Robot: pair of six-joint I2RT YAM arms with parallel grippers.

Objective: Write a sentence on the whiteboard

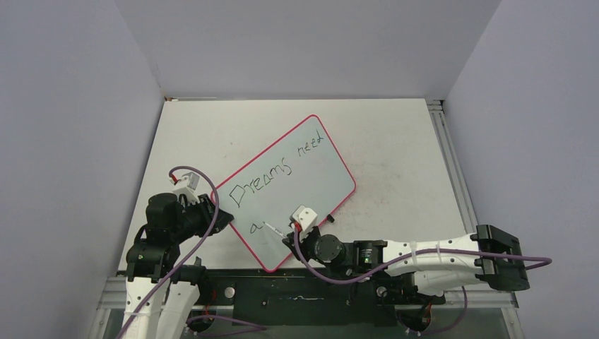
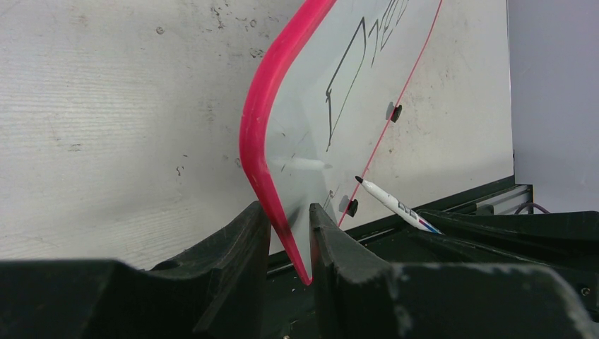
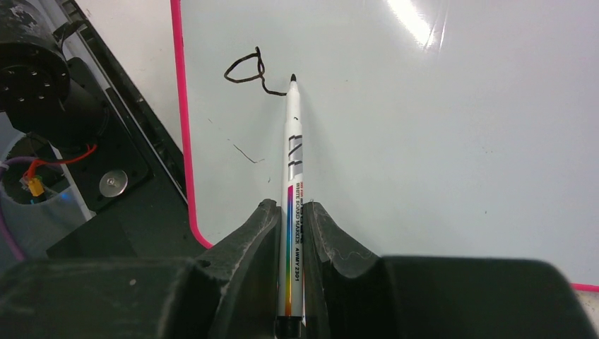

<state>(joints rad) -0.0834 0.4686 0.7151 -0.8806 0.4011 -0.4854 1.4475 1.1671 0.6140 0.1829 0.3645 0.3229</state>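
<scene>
Sentence [image 1: 263, 181] partly written on whiteboard [image 1: 318, 187], mid-table: "Dreams need", second row barely begun. My left gripper [image 2: 289, 220] pinches whiteboard corner; right gripper [image 3: 291, 212] clamps marker [image 3: 292, 134], tip at stroke end. Rest unwritten, I judge.

Shows a scuffed white rectangular tabletop [image 1: 395, 141], speckled with dark marks and edged on the right by a pale metal rail [image 1: 452, 162]. Bears a large flat rectangular whiteboard [image 1: 321, 187] with rounded corners and a thin pink-red rim, set askew left of centre, long sides running from near-left to far-right. Reaches the table's near edge with its nearest corner. Lies close to the far edge but well apart from the right edge. Has small black feet [image 2: 395, 111] at the long side facing the right edge.
</scene>
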